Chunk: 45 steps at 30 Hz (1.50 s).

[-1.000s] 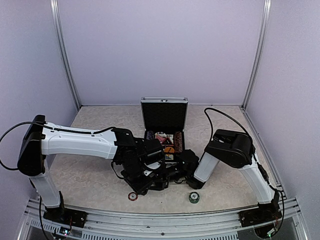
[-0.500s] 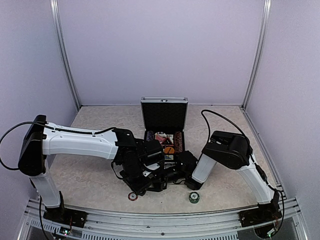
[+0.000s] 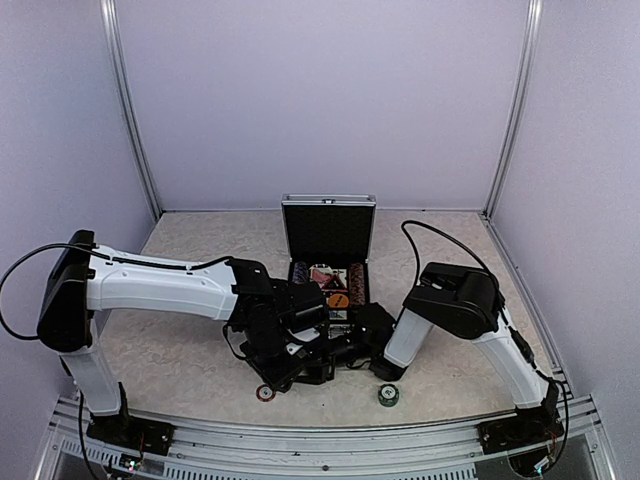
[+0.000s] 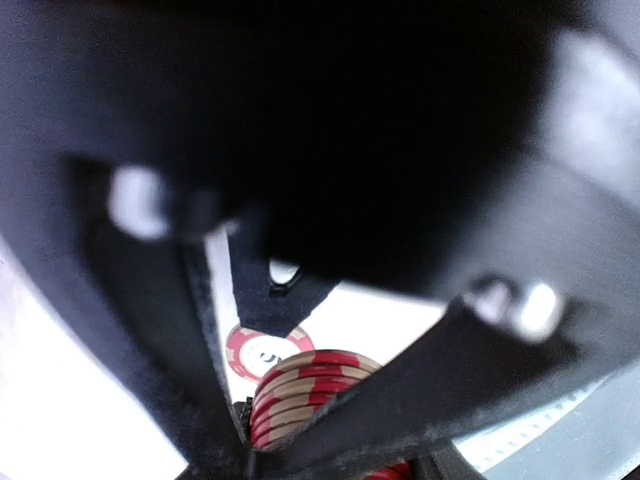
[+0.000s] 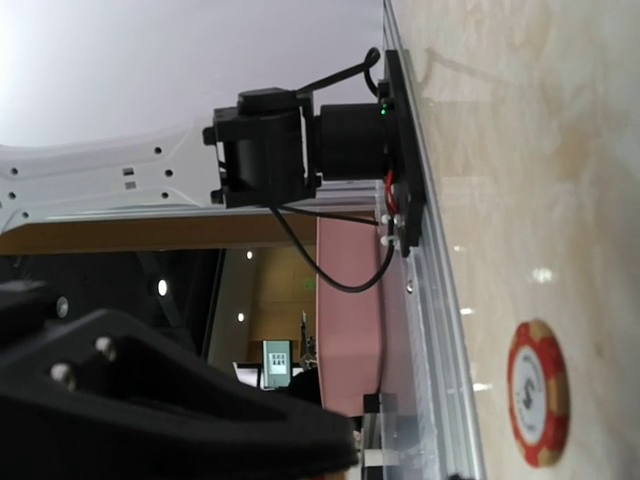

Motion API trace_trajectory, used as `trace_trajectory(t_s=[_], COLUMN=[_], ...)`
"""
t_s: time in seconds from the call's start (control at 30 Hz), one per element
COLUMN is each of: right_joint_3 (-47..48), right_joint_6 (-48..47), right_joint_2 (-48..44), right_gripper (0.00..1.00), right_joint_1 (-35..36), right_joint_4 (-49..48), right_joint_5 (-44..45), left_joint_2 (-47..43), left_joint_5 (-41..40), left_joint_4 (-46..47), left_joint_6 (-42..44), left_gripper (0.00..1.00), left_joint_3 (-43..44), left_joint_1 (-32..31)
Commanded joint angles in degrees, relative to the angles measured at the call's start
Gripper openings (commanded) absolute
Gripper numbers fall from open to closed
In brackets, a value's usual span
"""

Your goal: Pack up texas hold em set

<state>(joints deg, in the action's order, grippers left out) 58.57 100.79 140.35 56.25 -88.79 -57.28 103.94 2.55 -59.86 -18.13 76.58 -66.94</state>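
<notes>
The silver case [image 3: 328, 238] stands open at the table's middle, its lid upright, with chip stacks and a card deck [image 3: 325, 278] in its black tray. Just in front of it my left gripper [image 3: 298, 362] is shut on a stack of red chips [image 4: 296, 392], seen edge-on between its fingers in the left wrist view. My right gripper [image 3: 347, 352] sits close against it from the right; its jaws are hidden among the dark parts. One red chip [image 3: 265, 392] lies flat on the table below the left gripper, and it also shows as the red chip [image 5: 537, 393] in the right wrist view.
A green chip [image 3: 388, 395] lies near the front edge, right of the grippers. The metal front rail [image 3: 320, 432] runs along the near side. The left arm's base [image 5: 300, 145] fills the upper part of the right wrist view.
The right arm's elbow has shifted slightly left toward the case. The left arm and its chip stack have stayed put.
</notes>
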Motion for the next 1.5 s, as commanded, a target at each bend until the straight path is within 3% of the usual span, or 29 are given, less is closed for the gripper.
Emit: trace_trajectory(t_s=[0.0,0.1,0.23,0.57,1.0,1.2,1.47], right_joint_3=[-1.11,-3.13,-7.08,-11.01,-10.84,-12.04,-14.71], right_joint_6=[-1.24,-4.16,-14.89,-26.50,-36.70,-33.75,-13.82], right_joint_2=[-1.54,-3.81,-10.44,-20.39,-26.36,-26.14,-18.95], right_gripper=[0.49,0.50,0.53,0.60,0.64,0.65,0.65], right_joint_1=[0.18,-0.39,-1.54,-3.88,-4.52,-5.07,-5.90], right_joint_4=[-12.53,-7.42,6.40,26.31,42.79,38.12,6.94], right_joint_5=[1.05,1.56,2.80,6.66,9.30,7.79,4.94], left_joint_2=[-0.75,-0.98,-1.75,-2.02,-2.46,-3.03,-2.80], left_joint_5=[-0.28,-1.17,-2.30,-3.95,-4.74,-4.72,-3.96], left_joint_4=[6.04,6.09,7.18,8.72,8.03,7.49,7.29], left_joint_6=[0.38,-0.03,-0.79,-1.29,-2.13,-2.44,-2.26], left_gripper=[0.00,0.00,0.00,0.00,0.00,0.00,0.00], left_joint_3=[0.03,-0.72,-2.03,-3.32,-5.57,-6.43,-6.62], left_joint_1=[-0.30,-0.30,-0.01,0.22,0.98,0.99,0.80])
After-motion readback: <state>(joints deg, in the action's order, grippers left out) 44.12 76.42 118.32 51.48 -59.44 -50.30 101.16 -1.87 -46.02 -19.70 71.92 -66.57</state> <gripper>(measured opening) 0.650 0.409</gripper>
